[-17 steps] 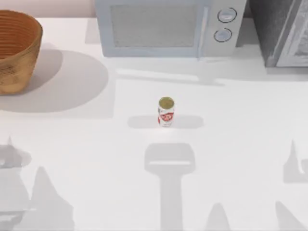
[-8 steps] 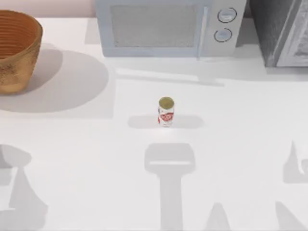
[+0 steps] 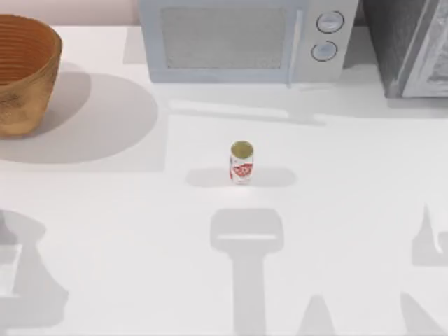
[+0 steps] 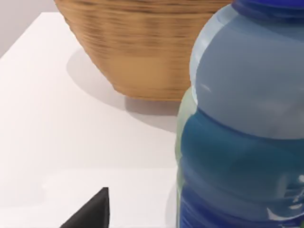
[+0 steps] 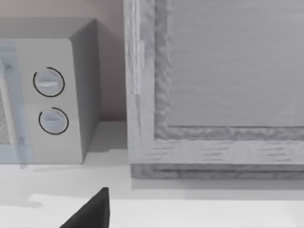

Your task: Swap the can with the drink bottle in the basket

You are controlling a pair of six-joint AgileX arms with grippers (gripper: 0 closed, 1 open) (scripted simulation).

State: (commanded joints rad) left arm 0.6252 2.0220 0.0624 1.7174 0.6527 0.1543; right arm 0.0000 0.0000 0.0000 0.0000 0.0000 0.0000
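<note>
The can (image 3: 241, 162) is a small upright cylinder with a gold top and a red-and-white label, standing alone at the table's middle. The basket (image 3: 24, 73), round orange-brown wicker, sits at the far left; the left wrist view shows its ribbed wall (image 4: 142, 47) straight ahead. The drink bottle (image 4: 242, 133) is translucent blue plastic with a dark blue cap and looms very close beside my left gripper (image 4: 142, 221), on the near side of the basket. Whether it is held is hidden. My right gripper (image 5: 142, 221) hangs over the table's right, facing the back.
A white microwave (image 3: 245, 38) with two round knobs (image 5: 50, 99) stands along the back edge. A grey cabinet (image 3: 413, 45) fills the back right corner. Arm shadows lie across the front of the white table (image 3: 140, 231).
The arm shadow at the top view's lower left has shifted and changed shape. The can, the basket and the right side's shadows have stayed put.
</note>
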